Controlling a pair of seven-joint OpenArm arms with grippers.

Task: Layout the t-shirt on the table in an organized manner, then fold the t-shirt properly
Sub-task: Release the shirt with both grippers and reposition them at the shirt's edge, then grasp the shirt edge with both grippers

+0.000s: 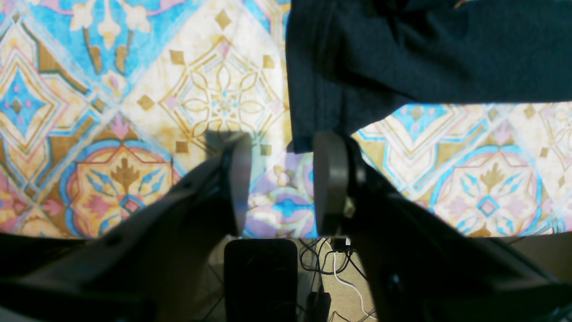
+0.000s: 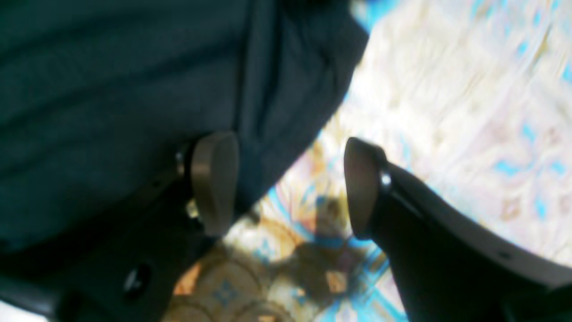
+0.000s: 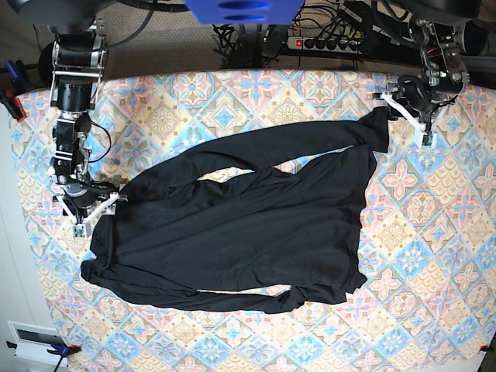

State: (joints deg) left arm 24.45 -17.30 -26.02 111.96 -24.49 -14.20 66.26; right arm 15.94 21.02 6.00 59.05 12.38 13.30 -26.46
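Currently we note both the left gripper (image 1: 281,179) and right gripper (image 2: 286,188) spread and empty at opposite ends of the t-shirt (image 3: 240,225), which lies rumpled on the table (image 3: 434,256); careless regrasps risk bunching the thin fabric further.

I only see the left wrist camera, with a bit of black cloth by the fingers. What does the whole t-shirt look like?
Observer: In the base view the t-shirt lies spread across the middle of the table, and it has long sleeves.
Operator: Where is the other arm?
Observer: The right gripper is at the shirt's far end, opposite the bit of cloth you see.
Operator: Is it grabbing the shirt?
Observer: No. In the right wrist view its fingers stand open with nothing pinched between them.
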